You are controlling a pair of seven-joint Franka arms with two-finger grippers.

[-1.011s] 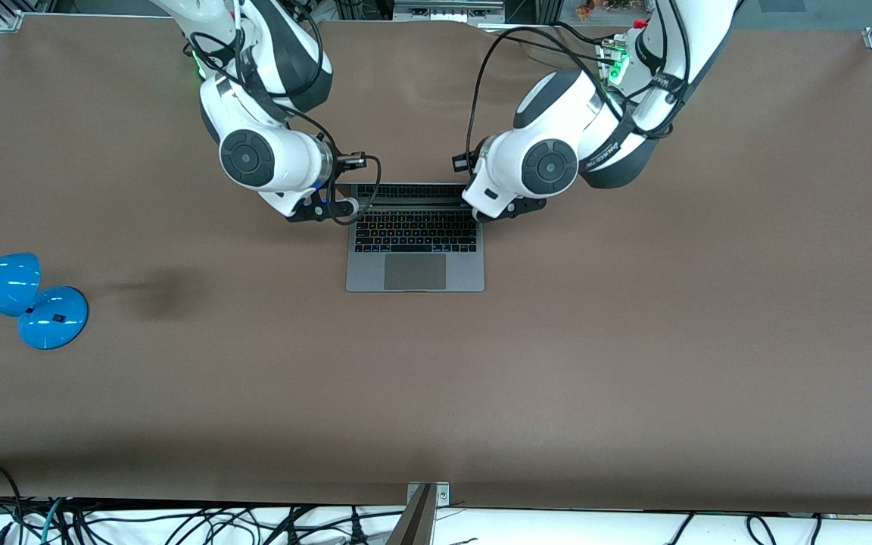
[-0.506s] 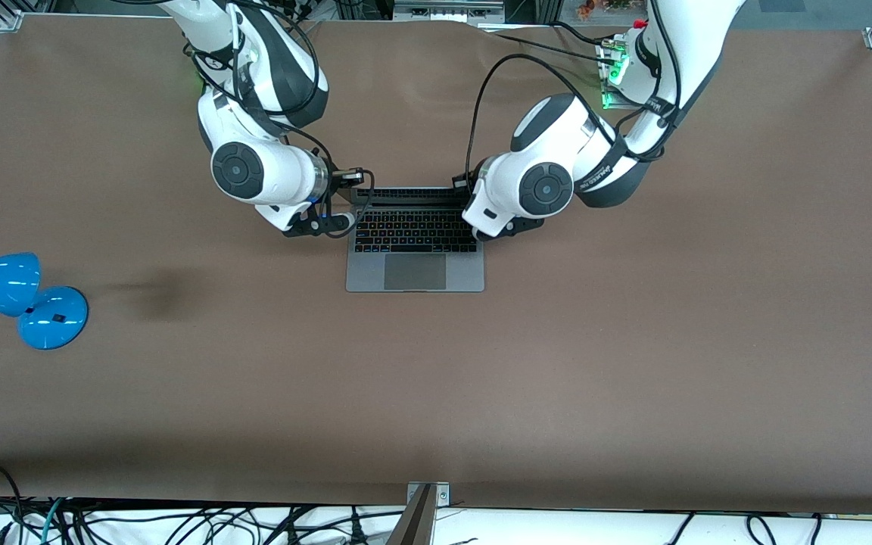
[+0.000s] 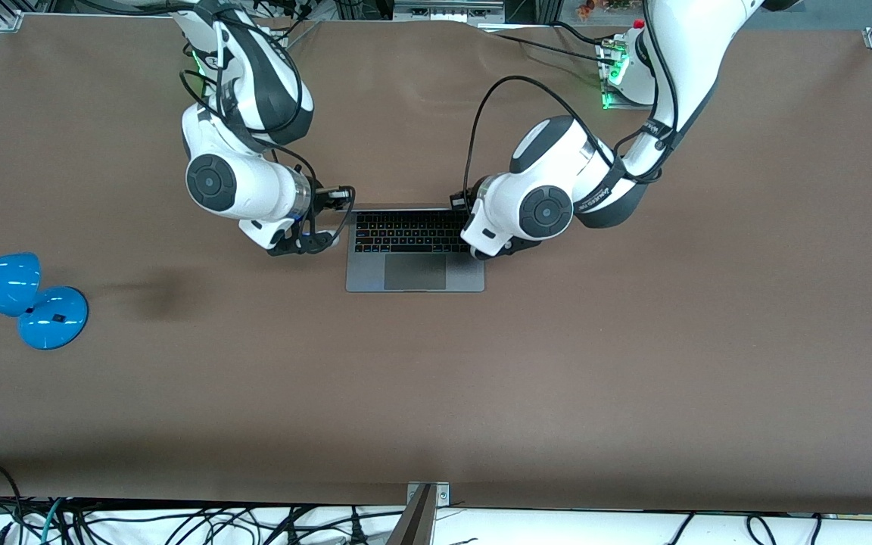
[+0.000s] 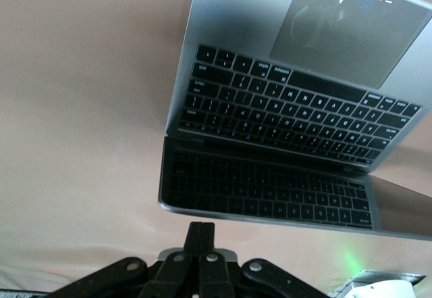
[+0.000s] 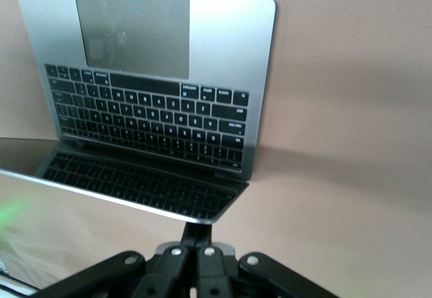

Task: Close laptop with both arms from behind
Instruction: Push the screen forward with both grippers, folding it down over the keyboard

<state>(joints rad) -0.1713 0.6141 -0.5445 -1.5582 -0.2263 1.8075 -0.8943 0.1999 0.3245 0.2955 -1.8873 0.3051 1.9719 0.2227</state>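
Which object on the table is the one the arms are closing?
On the brown table, look between the two white arms. The laptop lies there, half open, left gripper and right gripper at its lid. It is grey metal with black keys; the blue lamp is elsewhere.

One laptop [image 3: 415,252] is lying on the brown surface [image 3: 557,363]. Two white arms are reaching over it, the left arm [image 3: 557,197] and the right arm [image 3: 235,174], each ending in one black hand: a left hand [image 4: 200,254] and a right hand [image 5: 196,247]. One blue lamp [image 3: 16,299] is sitting at the table's left edge.
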